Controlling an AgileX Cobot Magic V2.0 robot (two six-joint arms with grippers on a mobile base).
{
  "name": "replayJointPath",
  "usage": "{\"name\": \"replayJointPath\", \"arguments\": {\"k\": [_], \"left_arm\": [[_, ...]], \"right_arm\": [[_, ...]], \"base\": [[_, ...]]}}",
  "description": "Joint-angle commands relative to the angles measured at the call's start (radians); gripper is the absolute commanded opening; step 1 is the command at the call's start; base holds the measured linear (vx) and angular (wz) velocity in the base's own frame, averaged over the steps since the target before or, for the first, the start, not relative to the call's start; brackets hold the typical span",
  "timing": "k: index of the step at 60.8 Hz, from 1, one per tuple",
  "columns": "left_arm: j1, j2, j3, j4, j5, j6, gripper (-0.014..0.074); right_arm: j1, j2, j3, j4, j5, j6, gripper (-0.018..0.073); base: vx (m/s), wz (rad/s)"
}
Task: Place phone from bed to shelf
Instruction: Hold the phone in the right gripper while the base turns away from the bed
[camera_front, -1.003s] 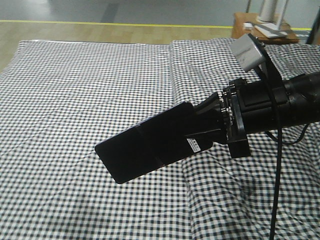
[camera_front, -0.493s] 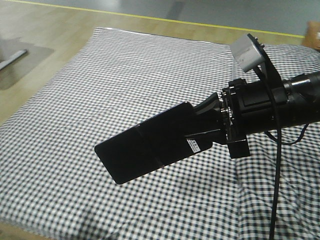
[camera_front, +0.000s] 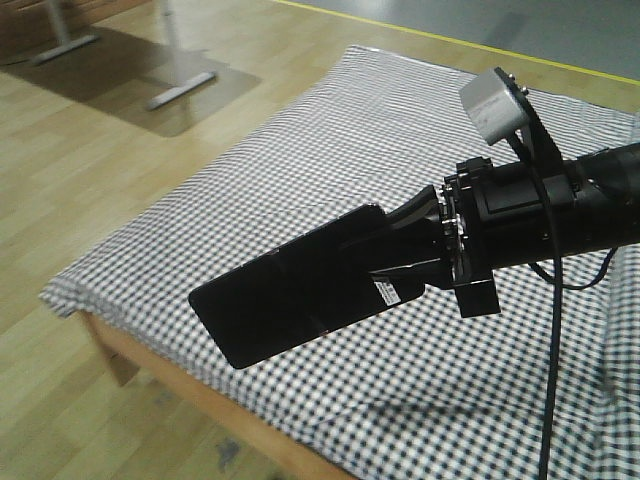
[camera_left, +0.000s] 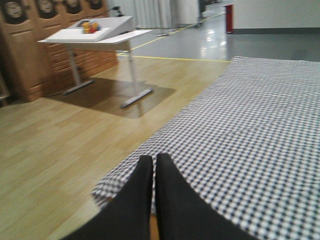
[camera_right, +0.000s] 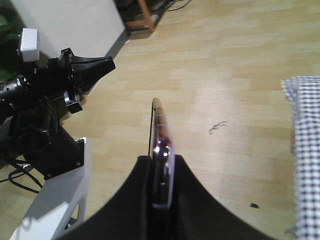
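- Right hand (camera_front: 405, 262) keeps pinching the phone (camera_front: 290, 300); left hand (camera_left: 154, 197) is pressed together.
- Below the hand the bed (camera_front: 150, 255) corner now appears, so the carry toward the shelf has probably begun.

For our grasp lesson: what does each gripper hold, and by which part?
The right gripper clamps the phone at one short end, a finger on each face; the rest juts free. The left gripper is shut on nothing.
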Motion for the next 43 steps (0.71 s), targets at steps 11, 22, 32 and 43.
{"name": "replayJointPath", "arguments": {"k": [11, 22, 32, 43], "left_arm": [[0.001, -0.007, -0.023, -0.009, -0.072, -0.006, 0.0001], [0.001, -0.007, -0.023, -0.009, -0.072, -0.006, 0.0001], [0.001, -0.007, -0.023, -0.009, -0.072, -0.006, 0.0001], [0.001, -0.007, -0.023, -0.009, -0.072, -0.006, 0.0001]], "right_arm": [[-0.003, -0.034, -0.025, 0.091, 0.071, 0.003, -0.0002], [-0.003, -0.034, -0.025, 0.091, 0.071, 0.003, -0.0002], [-0.003, -0.034, -0.025, 0.091, 0.071, 0.003, -0.0002], [-0.003, -0.034, -0.025, 0.091, 0.071, 0.003, -0.0002]], "base": [[-0.16, 0.63], [-0.16, 0.67], [-0.15, 0.73], [-0.15, 0.79]]}}
